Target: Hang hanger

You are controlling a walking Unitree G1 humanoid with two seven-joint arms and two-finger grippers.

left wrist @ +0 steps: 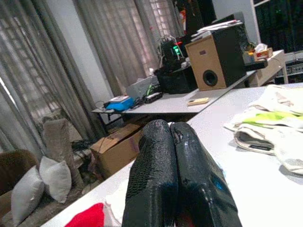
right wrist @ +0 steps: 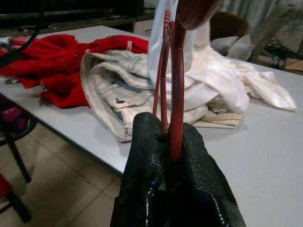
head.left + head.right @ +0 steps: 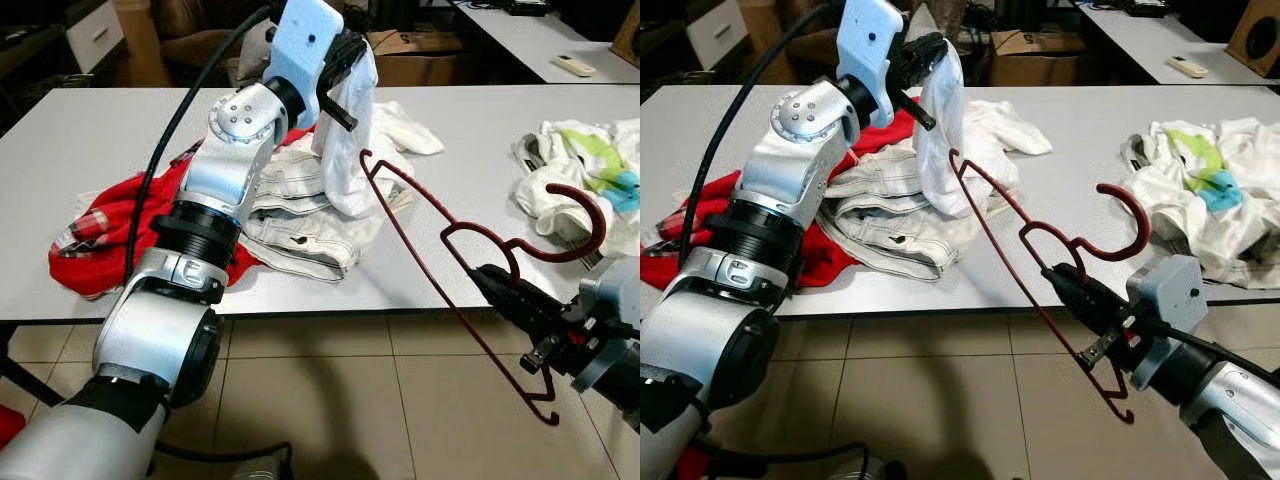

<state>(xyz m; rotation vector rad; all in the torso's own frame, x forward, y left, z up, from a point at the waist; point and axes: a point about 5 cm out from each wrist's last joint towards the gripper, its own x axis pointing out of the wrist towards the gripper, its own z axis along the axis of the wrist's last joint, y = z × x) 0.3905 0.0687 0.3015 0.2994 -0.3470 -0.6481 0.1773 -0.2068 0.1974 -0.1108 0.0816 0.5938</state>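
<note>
While both arms are raised over the bench [image 3: 470, 180], state as follows.

Left gripper [image 3: 345, 55]: fingers pressed together on a white garment [image 3: 350, 150], lifted so it drapes down above the bench.

Right gripper [image 3: 500, 285]: fingers clamped on the red hanger [image 3: 420, 250] at its neck, in front of the bench edge; hook [image 3: 580, 225] points right, one shoulder tip just beside the garment.

Step in hand (judgement): threading the hanger into the garment. Do it well by steering the near shoulder tip into an opening, keeping the cloth taut.

Other items: red cloth [image 3: 110, 225], off-white trousers [image 3: 300, 220], white clothes pile [image 3: 585, 170].

Hard to make out: the garment's opening; how much cloth sits between the left fingers [image 1: 165, 179].
</note>
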